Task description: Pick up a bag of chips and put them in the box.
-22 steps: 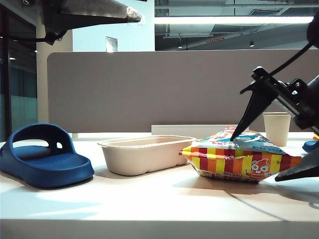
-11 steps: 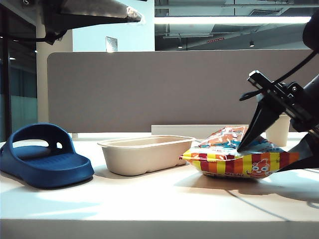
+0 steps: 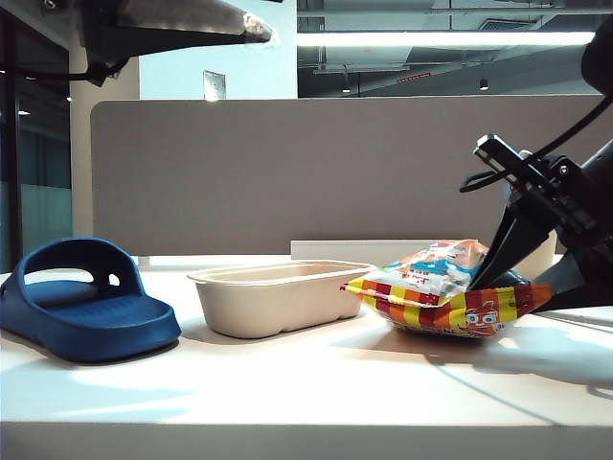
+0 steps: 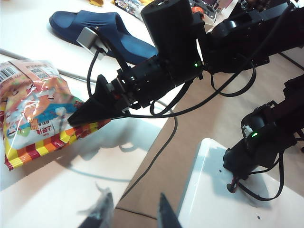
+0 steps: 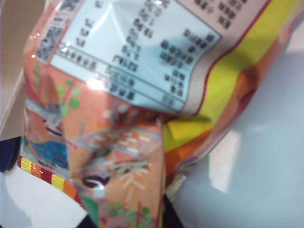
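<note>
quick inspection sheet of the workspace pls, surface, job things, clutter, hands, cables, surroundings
surface: white tabletop, lit in patches.
job's things: puffy striped red, orange and yellow bag of chips crumpled on the table just right of the shallow beige pulp-fibre box; nothing seen over the box's rim.
clutter: dark blue rubber slide sandal at the left; small beige paper cup behind the right arm.
hands: right hand pinching the bag's right end; left hand open, clear of the bag.
cables: black cable draped off the table edge.
surroundings: grey partition panel behind the table.
</note>
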